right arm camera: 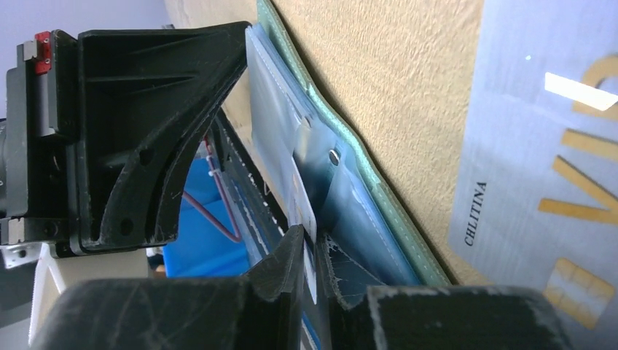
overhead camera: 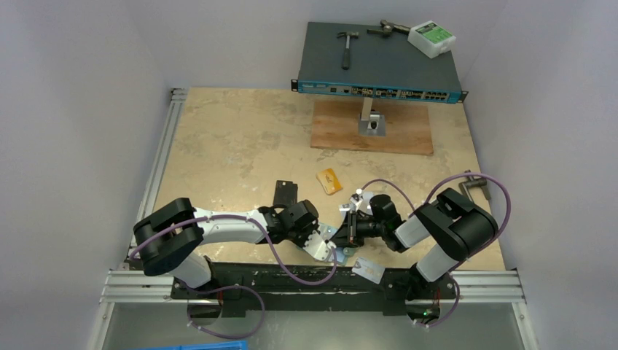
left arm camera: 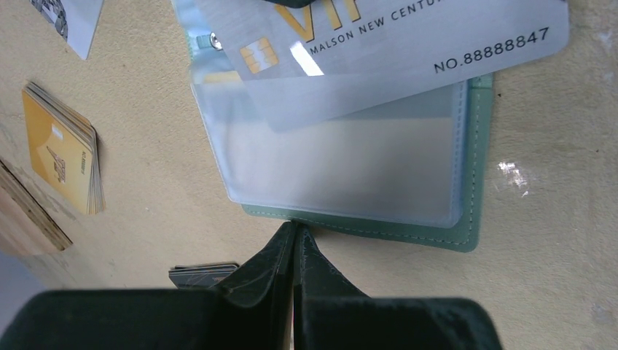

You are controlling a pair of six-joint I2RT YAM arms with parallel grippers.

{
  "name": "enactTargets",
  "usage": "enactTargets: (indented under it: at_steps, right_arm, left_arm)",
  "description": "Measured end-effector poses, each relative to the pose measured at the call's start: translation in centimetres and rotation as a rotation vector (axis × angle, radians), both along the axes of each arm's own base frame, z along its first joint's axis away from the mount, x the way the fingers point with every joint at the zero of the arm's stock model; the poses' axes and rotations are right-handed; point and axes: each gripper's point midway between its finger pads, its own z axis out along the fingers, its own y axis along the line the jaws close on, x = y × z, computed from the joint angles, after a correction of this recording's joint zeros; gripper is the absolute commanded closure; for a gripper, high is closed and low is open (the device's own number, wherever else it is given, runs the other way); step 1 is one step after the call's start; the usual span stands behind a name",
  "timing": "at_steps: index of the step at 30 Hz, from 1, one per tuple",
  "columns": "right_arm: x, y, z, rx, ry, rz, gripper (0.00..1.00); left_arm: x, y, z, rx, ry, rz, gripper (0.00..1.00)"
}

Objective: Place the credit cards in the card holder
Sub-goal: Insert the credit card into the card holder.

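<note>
Top external view gives us the surroundings across the bench. A black rectangle sits just left of an orange card stack, both beyond the two arms. Further back, a wooden board carries a stand with a network switch, on which lie a hammer and a white box. A hammer sits at the right edge. A loose pale card lies at the near edge, close to the right arm's base.

We see the card holder lying open and flat between the two arms, its clear sleeves facing up. The left jaws are closed, their tips pinching the holder's teal edge. A silver card with gold lettering is partly slid into the holder's clear sleeve. From the right wrist we find the right jaws almost closed, only a slit between them, pinching that card's thin pale edge just beside the sleeves.
</note>
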Motion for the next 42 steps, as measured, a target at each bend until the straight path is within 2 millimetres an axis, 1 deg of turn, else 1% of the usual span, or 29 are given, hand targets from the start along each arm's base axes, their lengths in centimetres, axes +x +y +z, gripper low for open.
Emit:
enactTargets:
  at_steps: [3,8,11,24,42]
  right_arm:
    - [-0.1,0.0,0.1,0.013,0.006,-0.011,1.00]
    - [0.3,0.1,1.2,0.030,-0.030,-0.024,1.00]
    - [0.6,-0.1,1.4,0.019,-0.041,-0.044,1.00]
    - [1.2,-0.6,0.4,-0.021,-0.036,-0.092,1.00]
    - [1.9,-0.8,0.2,-0.039,-0.065,-0.129,1.00]
  left_arm:
    - [0.0,0.0,0.0,0.000,0.000,0.000,1.00]
    - [0.0,0.0,0.0,0.002,-0.002,-0.001,1.00]
    - [0.0,0.0,0.0,0.002,-0.002,0.000,1.00]
    - [-0.1,-0.1,0.0,0.017,0.004,-0.005,1.00]
    - [-0.2,0.0,0.0,0.023,0.004,-0.005,1.00]
